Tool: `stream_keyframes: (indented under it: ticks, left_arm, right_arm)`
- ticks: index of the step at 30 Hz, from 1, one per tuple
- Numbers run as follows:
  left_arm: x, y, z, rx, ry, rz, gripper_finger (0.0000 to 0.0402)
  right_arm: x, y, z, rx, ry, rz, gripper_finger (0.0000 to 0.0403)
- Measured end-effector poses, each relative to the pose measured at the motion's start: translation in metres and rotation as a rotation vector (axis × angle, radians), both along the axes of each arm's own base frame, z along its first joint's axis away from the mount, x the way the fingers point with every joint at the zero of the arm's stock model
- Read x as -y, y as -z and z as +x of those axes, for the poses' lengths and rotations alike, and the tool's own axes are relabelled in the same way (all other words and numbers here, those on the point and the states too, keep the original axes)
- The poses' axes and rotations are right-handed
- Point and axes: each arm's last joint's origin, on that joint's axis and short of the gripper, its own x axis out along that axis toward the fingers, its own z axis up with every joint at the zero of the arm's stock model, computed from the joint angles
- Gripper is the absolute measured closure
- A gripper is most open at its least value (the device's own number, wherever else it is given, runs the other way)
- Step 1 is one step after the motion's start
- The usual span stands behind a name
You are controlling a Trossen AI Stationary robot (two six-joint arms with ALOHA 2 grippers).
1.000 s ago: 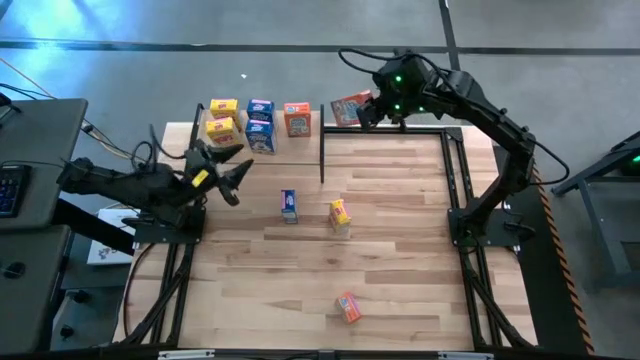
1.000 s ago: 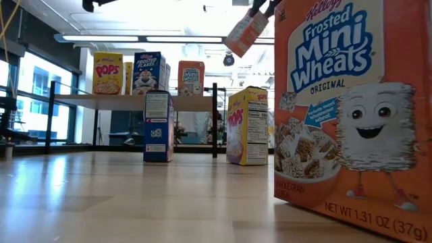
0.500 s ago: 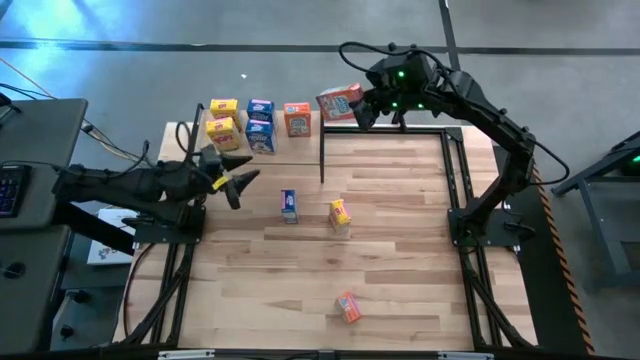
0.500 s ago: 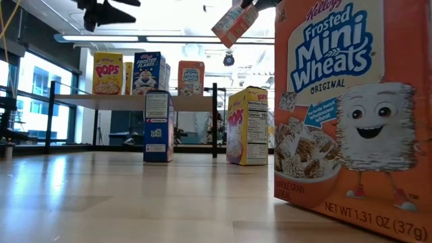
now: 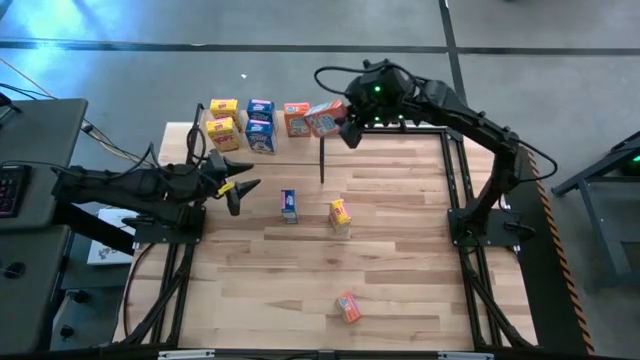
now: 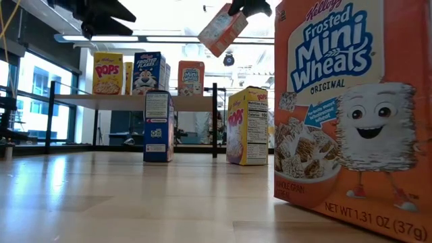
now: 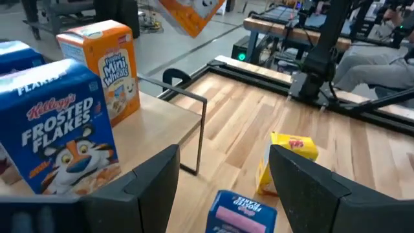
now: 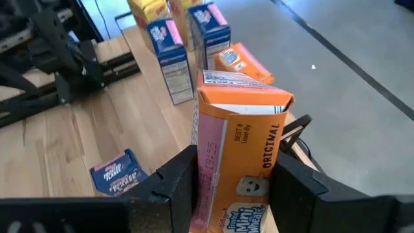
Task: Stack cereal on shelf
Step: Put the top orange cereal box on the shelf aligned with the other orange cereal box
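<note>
While carried, orange box [image 5: 325,118] overhangs shelf [image 5: 300,146] post [image 5: 322,157].

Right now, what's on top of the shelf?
On the shelf: two yellow boxes, two blue boxes, one orange box. A second orange box hangs above its end, held in the right gripper. The shelf surface beneath it is hidden.

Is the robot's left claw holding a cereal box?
No. The left gripper has open fingers with nothing between them, near the shelf.

1. Around your table lies a grey concrete floor [image 5: 560,40] with dark seam lines.
2. Tall windows [image 6: 37,101] stand at the room's left.
3. A long ceiling light [image 6: 121,38] glows overhead.
</note>
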Motion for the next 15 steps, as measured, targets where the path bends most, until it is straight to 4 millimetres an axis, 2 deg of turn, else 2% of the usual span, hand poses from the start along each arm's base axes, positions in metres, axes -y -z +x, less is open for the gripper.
stream_keyframes:
  ticks: [15]
  left_arm:
    - [-0.001, 0.032, -0.009, -0.001, -0.023, -0.070, 0.0172]
  right_arm:
    - [0.001, 0.027, 0.031, -0.064, -0.118, 0.019, 0.0249]
